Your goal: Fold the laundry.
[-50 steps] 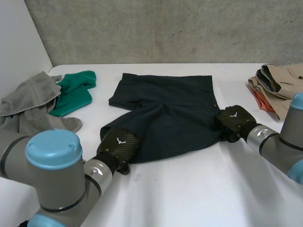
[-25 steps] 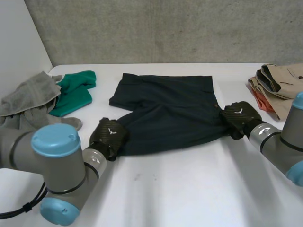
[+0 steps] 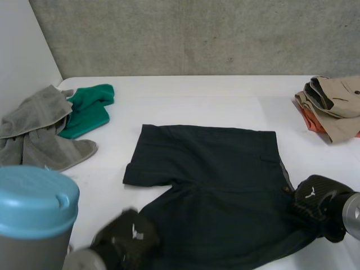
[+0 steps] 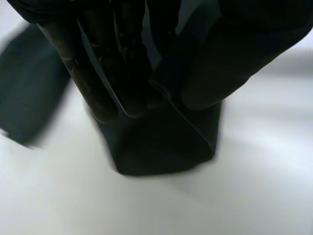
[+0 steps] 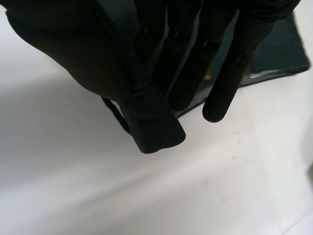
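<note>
White table [image 3: 197, 95] bears dark shorts [image 3: 214, 169] before concrete wall [image 3: 197, 34].

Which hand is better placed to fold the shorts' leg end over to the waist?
Left, probably: the left hand pinches the near leg's hem of the dark shorts between fingers and thumb, while the right hand holds the waist end.
</note>
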`<act>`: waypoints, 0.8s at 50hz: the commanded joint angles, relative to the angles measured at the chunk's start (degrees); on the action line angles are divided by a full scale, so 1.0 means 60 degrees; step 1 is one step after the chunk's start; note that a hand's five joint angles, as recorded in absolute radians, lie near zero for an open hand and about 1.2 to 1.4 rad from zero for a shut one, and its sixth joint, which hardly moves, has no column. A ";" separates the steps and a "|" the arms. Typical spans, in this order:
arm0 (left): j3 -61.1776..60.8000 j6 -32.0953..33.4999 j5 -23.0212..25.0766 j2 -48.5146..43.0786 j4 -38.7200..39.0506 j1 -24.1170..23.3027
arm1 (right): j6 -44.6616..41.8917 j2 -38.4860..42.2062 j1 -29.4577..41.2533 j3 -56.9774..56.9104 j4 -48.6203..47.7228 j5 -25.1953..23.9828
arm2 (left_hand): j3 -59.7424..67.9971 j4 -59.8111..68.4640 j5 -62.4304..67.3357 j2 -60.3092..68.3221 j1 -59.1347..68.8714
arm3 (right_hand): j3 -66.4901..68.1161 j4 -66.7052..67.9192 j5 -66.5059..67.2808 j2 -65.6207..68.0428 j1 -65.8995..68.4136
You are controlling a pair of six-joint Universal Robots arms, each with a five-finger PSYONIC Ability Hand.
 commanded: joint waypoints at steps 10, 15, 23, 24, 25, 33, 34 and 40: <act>0.2828 0.0906 -0.0789 -0.2779 0.5715 0.1460 | 0.2162 0.1430 0.0466 -0.1457 -0.4924 0.0003 | 0.1948 0.1898 0.1972 0.1913 0.2647 | 0.1965 0.1877 0.2095 0.2086 0.2953; 0.4205 0.1360 -0.0789 -0.4449 0.7606 0.1870 | 0.2427 0.2762 0.0569 -0.2219 -0.6828 0.0018 | 0.1948 0.1898 0.1972 0.1913 0.2647 | 0.1965 0.1877 0.2095 0.2086 0.2953; 0.6402 0.2005 -0.0730 -0.6968 0.9233 0.2340 | 0.2310 0.6057 0.1081 -0.4693 -0.9612 0.0062 | 0.1948 0.1898 0.1972 0.1913 0.2647 | 0.1965 0.1877 0.2095 0.2086 0.2953; 0.6593 0.2034 -0.0730 -0.7159 0.9350 0.2340 | 0.2339 0.6670 0.1154 -0.5204 -0.9948 0.0120 | 0.1948 0.1898 0.1972 0.1913 0.2647 | 0.1965 0.1877 0.2095 0.2086 0.2953; 0.6754 0.2049 -0.0716 -0.7335 0.9453 0.2340 | 0.2368 0.6937 0.1170 -0.5455 -1.0053 0.0149 | 0.1948 0.1898 0.1972 0.1913 0.2647 | 0.1965 0.1877 0.2095 0.2086 0.2953; 0.6699 0.1932 -0.0657 -0.7704 1.0054 0.2238 | 0.3011 0.7351 0.1403 -0.6015 -1.0142 0.1481 | -0.9679 -0.9728 -0.9654 -0.9714 -0.8979 | -0.9701 -0.9789 -0.9571 -0.9580 -0.8713; 0.6393 0.1917 -0.0556 -0.7457 1.0170 0.2179 | 0.3202 0.7205 0.1448 -0.5927 -1.0098 0.1570 | -0.9719 -0.9769 -0.9694 -0.9754 -0.9019 | -0.9701 -0.9789 -0.9571 -0.9580 -0.8713; 0.5058 0.1888 -0.0335 -0.6225 1.0333 0.2017 | 0.4360 0.5243 0.1375 -0.4581 -0.8300 0.1308 | -0.9719 -0.9769 -0.9694 -0.9754 -0.9019 | -0.9701 -0.9789 -0.9571 -0.9580 -0.8713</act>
